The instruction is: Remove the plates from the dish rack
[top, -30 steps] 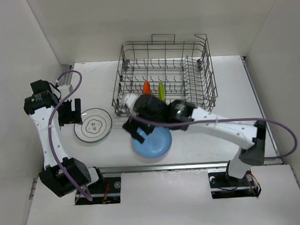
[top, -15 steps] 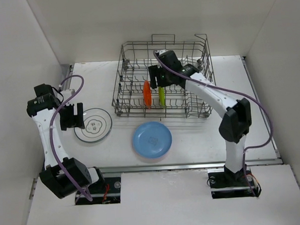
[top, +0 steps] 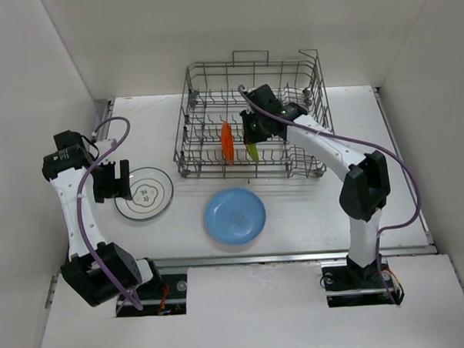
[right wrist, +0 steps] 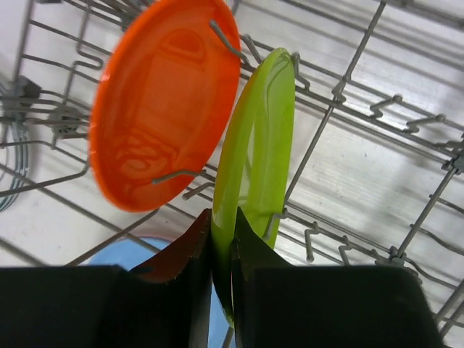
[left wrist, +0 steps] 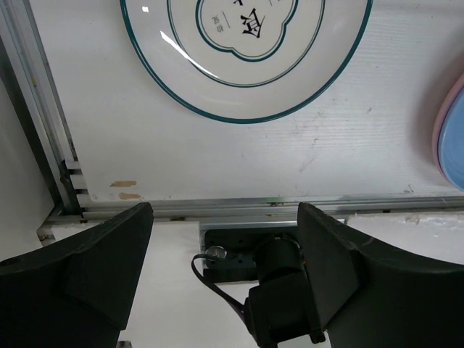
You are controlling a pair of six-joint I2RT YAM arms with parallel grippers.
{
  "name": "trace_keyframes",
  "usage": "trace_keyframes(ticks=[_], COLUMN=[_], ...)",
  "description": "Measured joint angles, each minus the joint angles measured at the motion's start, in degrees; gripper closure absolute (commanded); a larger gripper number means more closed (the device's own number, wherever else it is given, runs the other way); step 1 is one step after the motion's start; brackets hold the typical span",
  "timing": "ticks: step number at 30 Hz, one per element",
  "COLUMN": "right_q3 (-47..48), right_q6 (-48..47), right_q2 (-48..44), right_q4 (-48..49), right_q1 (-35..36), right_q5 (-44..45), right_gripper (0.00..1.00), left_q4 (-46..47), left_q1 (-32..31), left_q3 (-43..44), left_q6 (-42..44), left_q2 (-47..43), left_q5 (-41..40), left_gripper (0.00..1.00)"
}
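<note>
Found the yellow-green plate [right wrist: 254, 159] on edge between the tines of the rack [top: 298, 102], leaning a little, just beside the orange plate [right wrist: 163, 101]. Noted the right tool [right wrist: 221, 228] now pinched narrow on its rim. Recorded half a second back poised over the same plate, and a second back down at the blue plate [top: 235, 216] on the bench [top: 369, 137]. Judged from this: blue plate delivered, flat and released in front of the rack; grip on the next plate just made, lift not yet begun. Counted two small plates visible in the rack, both to be removed. Found the white green-rimmed plate [top: 143, 194] flat on the bench at the left. Noted the left tool [top: 112, 179] spread wide at its edge, gripping nothing, barely shifted over the last second.
</note>
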Motion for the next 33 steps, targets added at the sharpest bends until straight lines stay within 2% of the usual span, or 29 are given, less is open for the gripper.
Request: trace_keyframes(ticks=[6, 13, 16, 18, 21, 27, 33], right_q3=[0.0, -1.6, -4.5, -6.0, -7.5, -11.9, -16.2], right_q6=[-4.9, -11.3, -14.1, -15.4, -15.0, -8.0, 2.3], right_q2=[-6.4, -23.7, -30.7, -33.4, -33.3, -30.0, -28.3], right_q4=[0.7, 1.5, -0.9, -6.2, -15.5, -29.3, -31.1], right_q1=[1.7, 5.8, 9.4, 12.0, 15.1, 16.6, 17.0], right_q5=[0.4, 4.6, 2.6, 0.0, -1.7, 2.2, 9.6], right_gripper=[1.00, 1.00, 1.00, 1.00, 1.00, 1.00, 1.00], left_q4=[0.0, 0.0, 0.0, 0.0, 0.1, 1.0, 1.5], left_q1=[0.0, 0.0, 0.0, 0.0, 0.0, 0.0, 0.0], left_q3=[0.0, 0.0, 0.2, 0.2, 0.5, 2.4, 3.5], left_q6=[-0.1, -0.6, -0.8, -1.1, -1.6, -2.8, -3.5], left_q2=[1.1, 1.4, 1.7, 1.9, 2.6, 4.8, 5.4], left_q5=[0.4, 0.9, 1.0, 1.1, 1.3, 2.3, 3.1], left_gripper=[0.21, 0.21, 0.21, 0.21, 0.21, 0.21, 0.21])
